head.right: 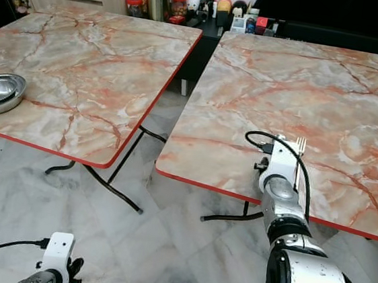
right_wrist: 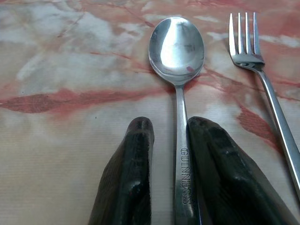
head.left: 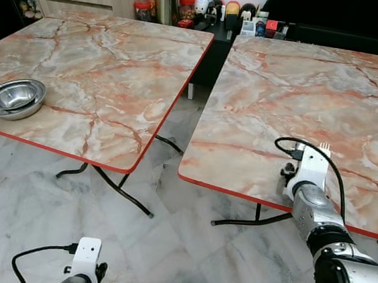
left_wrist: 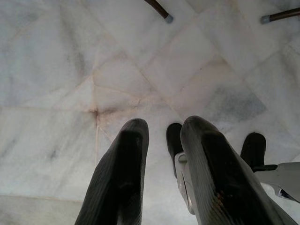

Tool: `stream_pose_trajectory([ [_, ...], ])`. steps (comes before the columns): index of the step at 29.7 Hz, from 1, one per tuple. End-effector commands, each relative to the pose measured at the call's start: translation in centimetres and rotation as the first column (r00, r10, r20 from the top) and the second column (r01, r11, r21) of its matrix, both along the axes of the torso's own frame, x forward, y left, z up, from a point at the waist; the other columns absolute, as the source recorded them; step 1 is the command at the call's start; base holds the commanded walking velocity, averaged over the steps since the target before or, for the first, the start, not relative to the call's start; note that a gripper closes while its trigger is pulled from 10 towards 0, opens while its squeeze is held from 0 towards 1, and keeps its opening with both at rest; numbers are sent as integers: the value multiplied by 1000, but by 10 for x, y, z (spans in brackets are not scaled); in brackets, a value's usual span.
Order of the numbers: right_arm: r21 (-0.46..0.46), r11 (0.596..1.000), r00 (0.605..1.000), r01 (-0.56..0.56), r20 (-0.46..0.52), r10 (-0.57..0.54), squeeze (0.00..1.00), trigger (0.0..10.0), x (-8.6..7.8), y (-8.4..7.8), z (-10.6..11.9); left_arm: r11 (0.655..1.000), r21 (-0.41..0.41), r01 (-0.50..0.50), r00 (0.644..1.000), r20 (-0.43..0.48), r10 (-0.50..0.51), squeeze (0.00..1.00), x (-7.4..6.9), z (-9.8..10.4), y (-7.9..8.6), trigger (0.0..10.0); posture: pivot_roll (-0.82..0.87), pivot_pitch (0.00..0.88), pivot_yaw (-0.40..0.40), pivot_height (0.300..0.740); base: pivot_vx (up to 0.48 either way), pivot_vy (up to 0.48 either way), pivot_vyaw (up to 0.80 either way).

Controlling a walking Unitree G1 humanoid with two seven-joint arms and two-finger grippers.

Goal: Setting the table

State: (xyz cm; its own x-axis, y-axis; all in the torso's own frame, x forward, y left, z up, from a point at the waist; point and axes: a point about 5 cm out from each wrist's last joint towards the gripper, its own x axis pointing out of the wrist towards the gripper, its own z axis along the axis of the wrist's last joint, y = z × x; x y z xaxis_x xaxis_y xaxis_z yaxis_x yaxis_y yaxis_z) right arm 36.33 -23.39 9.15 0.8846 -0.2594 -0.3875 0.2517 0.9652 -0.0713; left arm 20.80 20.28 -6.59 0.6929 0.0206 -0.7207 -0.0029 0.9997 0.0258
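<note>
Nearest the head camera, the right gripper [right_wrist: 168,136] reaches out over the front edge of the right-hand marble-patterned desk [head.left: 297,78], its silver arm rising from the lower right of the view. Its jaws are open around the handle of a spoon [right_wrist: 177,51], which runs between the two black fingers [right_wrist: 136,164]; the handle bears the stamped word GUINNESS, and the bowl faces up, flat on the desk top beyond the fingertips. Just beside the spoon and roughly parallel to it lies a fork [right_wrist: 248,51], tines pointing away from the gripper, apart from the spoon and not touched by the fingers. In the head views only the fork's tines [head.right: 301,145] peek out past the wrist. Hanging low over the pale marble floor [left_wrist: 70,70], the left gripper [left_wrist: 161,140] has its jaws released, a narrow gap showing between the two fingers and nothing in it. On the left-hand desk [head.left: 116,59], well apart from the cutlery, a steel bowl [head.left: 13,97] sits near the front left edge; another bowl seems nested inside it, and no food can be made out in it. Jars and small containers [head.left: 170,1] crowd a counter behind the desks, their contents too small to tell.
</note>
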Motion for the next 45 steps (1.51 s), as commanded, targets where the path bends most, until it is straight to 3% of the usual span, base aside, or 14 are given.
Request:
stream_pose_trajectory([
  [1,7,1000,999,13,-31,-13,0,0,-6,-2,-10,1000,-9,-13,999,-35,12,0,-7,-4,3,10000,-11,119,39,740,0,0,0],
  [17,18,1000,1000,-4,-22,5,0,0,-6,3,-12,1000,10,-24,997,-68,25,0,-14,-7,7,10000,-10,109,38,740,0,0,0],
  [20,25,1000,1000,-19,19,18,0,0,-4,7,-8,999,22,-40,996,-73,42,0,-16,-8,10,10000,-12,103,37,740,0,0,0],
  [21,17,999,997,-36,75,35,0,4353,0,9,-1,998,28,-48,996,-73,50,0,-17,-9,11,10000,-12,101,37,740,0,0,0],
  [25,1,999,993,-50,107,50,0,4353,2,11,4,998,35,-44,996,-75,47,0,-18,-9,11,10000,-12,100,37,740,0,0,0],
  [26,-10,997,983,-77,165,78,0,10000,6,16,12,998,45,-44,996,-79,48,0,-19,-9,12,10000,-16,92,35,740,0,0,0],
  [27,-41,992,953,-119,275,126,0,10000,11,25,30,997,53,-63,994,-84,67,0,-21,-10,14,10000,-17,88,33,740,0,0,0],
  [28,-41,992,953,-119,275,126,0,10000,11,25,30,997,53,-63,994,-84,67,0,-21,-10,14,10000,-17,88,33,740,0,0,0],
  [30,-67,988,911,-136,383,151,0,10000,13,33,47,995,52,-89,992,-86,93,0,-23,-11,15,10000,-15,83,31,740,0,0,0],
  [31,-67,988,911,-136,383,151,0,10000,13,33,47,995,52,-89,992,-86,93,0,-23,-11,15,10000,-15,83,31,740,0,0,0],
  [34,-78,986,862,-149,478,168,0,10000,15,43,67,995,43,-93,991,-87,96,0,-24,-11,14,10000,-14,77,28,740,0,320,0],
  [40,-131,976,811,-175,542,219,0,10000,21,55,94,995,47,-93,992,-86,96,0,-24,-11,15,10000,-13,80,22,740,0,480,0],
  [45,-129,977,795,-169,568,213,0,10000,22,57,105,993,49,-105,991,-83,109,0,-23,-11,16,10000,-6,94,21,740,0,480,0],
])
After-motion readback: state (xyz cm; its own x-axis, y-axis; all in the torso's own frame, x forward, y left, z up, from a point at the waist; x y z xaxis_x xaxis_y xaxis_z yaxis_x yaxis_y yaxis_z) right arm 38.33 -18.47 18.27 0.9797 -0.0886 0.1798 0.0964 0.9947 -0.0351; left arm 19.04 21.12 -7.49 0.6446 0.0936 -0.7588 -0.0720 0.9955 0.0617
